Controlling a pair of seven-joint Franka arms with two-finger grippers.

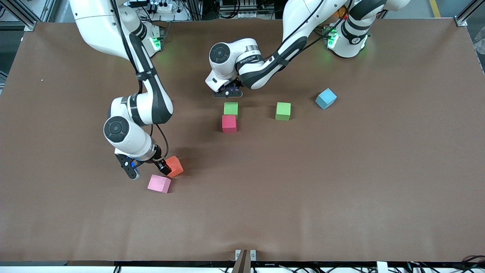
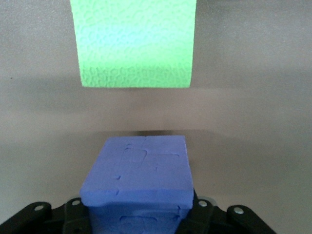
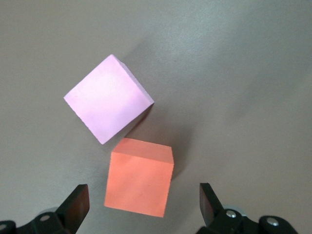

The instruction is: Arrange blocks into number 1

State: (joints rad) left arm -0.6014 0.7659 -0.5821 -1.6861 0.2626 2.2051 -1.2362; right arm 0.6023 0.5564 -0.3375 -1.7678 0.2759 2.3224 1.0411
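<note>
- Currently the left end effector [image 1: 226, 92] is low over the bench [image 1: 341, 182], clamped on the purple block [image 2: 139, 173]. In the front view the arm's wrist hides that block; only the left wrist view shows it.
- A green block [image 1: 230, 108] sits just nearer the camera than the left end effector. Its top is cut off in the left wrist view.
- The red block [image 1: 229, 123] touches that green block on its camera side.
- The second green block [image 1: 283, 111] lies apart, toward the left arm's end; the blue cube [image 1: 326, 98] lies further that way.
- The right end effector [image 1: 148, 170] is spread wide above the orange block [image 1: 175, 166], fingers [image 3: 76, 206] not yet around it, not gripping.
- The pink cube [image 1: 159, 183] sits just beside the orange block, nearer the camera; whether they touch is unclear.
</note>
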